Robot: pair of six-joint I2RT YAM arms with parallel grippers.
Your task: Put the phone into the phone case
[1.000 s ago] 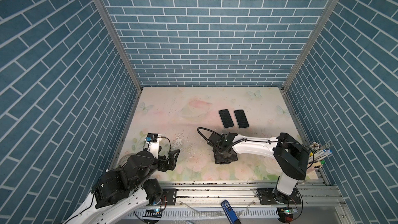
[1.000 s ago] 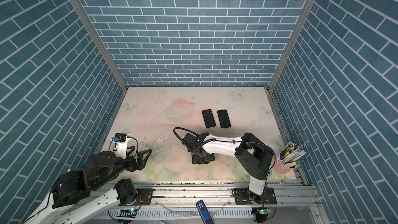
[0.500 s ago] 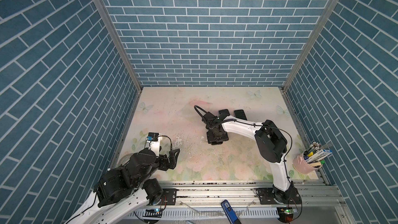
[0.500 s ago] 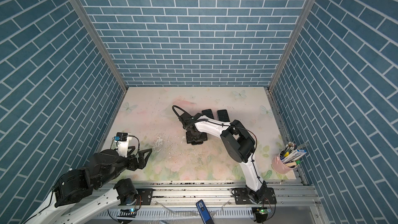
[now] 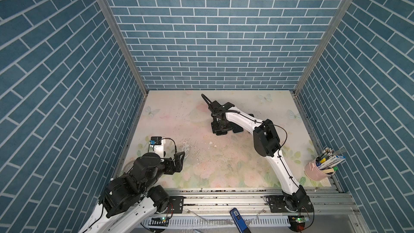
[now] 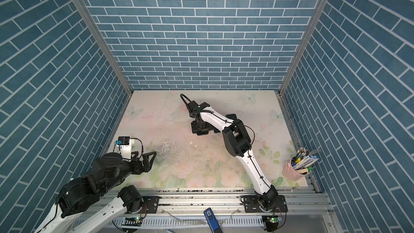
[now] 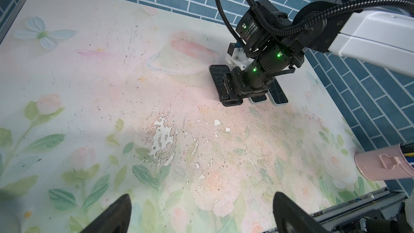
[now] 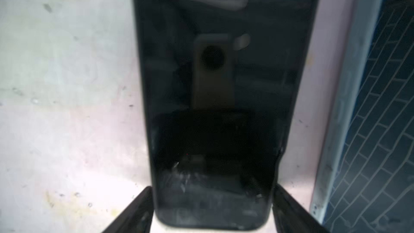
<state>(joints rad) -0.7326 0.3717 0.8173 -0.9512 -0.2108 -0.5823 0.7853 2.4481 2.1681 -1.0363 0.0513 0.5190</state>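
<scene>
I see the counter (image 5: 170, 113) covered by a pale flowered mat printed with butterflies; a worn white patch (image 5: 187, 147) sits just off centre, toward 8 o'clock. A pink cup (image 5: 318, 172) crammed with pens (image 5: 327, 156) stands at 4 o'clock, near the counter's edge. Blue brick-pattern walls (image 5: 215, 30) close three sides. On the metal rail (image 5: 224, 196) at 6 o'clock lies a small blue gadget (image 5: 238, 217).

The walls (image 5: 215, 41) are blue brick with pale mortar lines. The mat (image 5: 224, 164) is pastel, printed with pink roses, green leaves and pale butterflies. The cup (image 5: 318, 172) at lower right in both top views is pink, and the slab (image 8: 212, 86) mid-frame in the right wrist view is glossy black.
</scene>
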